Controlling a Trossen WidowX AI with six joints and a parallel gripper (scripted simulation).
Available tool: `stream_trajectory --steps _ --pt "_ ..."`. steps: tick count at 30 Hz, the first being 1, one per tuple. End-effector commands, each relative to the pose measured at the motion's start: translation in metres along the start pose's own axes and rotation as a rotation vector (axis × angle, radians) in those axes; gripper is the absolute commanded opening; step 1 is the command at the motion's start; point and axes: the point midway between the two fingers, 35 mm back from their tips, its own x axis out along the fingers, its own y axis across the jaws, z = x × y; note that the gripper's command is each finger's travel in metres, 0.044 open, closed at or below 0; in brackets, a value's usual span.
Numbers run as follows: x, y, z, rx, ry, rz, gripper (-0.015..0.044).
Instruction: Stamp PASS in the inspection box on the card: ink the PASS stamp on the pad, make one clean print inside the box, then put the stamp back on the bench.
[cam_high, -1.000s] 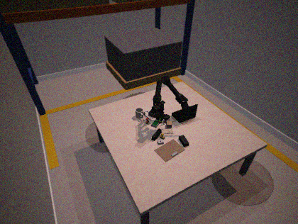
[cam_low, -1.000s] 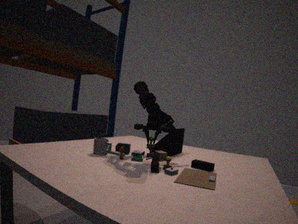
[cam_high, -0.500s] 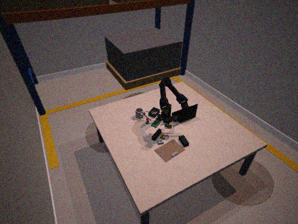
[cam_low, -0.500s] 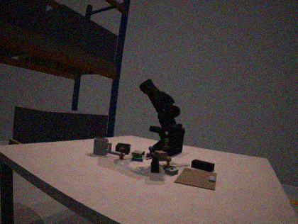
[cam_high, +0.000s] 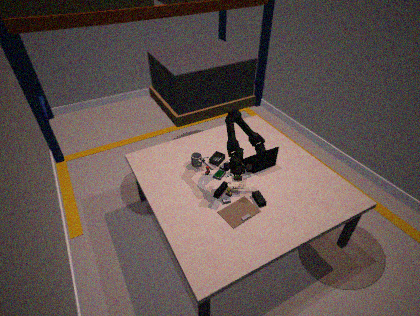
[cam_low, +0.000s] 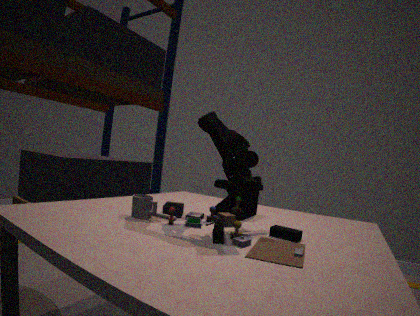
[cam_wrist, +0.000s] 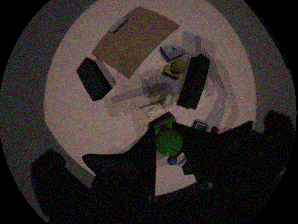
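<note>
My gripper (cam_high: 238, 175) (cam_low: 238, 199) (cam_wrist: 162, 127) is shut on a green-knobbed stamp (cam_wrist: 169, 144); its lettering and underside are hidden. It hangs above the bench, near a pale card (cam_wrist: 146, 115) with faint markings. The card is partly covered by the gripper in the wrist view, and its box and any print are too dim to tell. The green ink pad (cam_high: 219, 173) (cam_low: 194, 220) (cam_wrist: 201, 126) lies to one side, towards the mug. A yellow-knobbed stamp (cam_high: 229, 191) (cam_low: 237, 225) (cam_wrist: 177, 66) and a red-knobbed stamp (cam_high: 207, 170) (cam_low: 171, 211) stand on the bench.
Black blocks (cam_high: 220, 189) (cam_high: 259, 198) (cam_wrist: 194, 82) (cam_wrist: 95, 79) stand on either side of the card area. A brown board (cam_high: 235, 212) (cam_low: 272, 250) (cam_wrist: 135, 42) lies in front. A mug (cam_high: 196, 159) (cam_low: 142, 206) and dark box (cam_high: 217, 158) stand left; a dark panel (cam_high: 267, 160) stands behind.
</note>
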Motion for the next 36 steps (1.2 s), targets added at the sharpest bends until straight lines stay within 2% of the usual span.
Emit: stream_trajectory --steps 1,36 --pt "0.005 0.002 0.0 -0.009 0.003 0.006 0.0" --pt "0.028 0.002 0.001 -0.009 0.001 0.005 0.0"
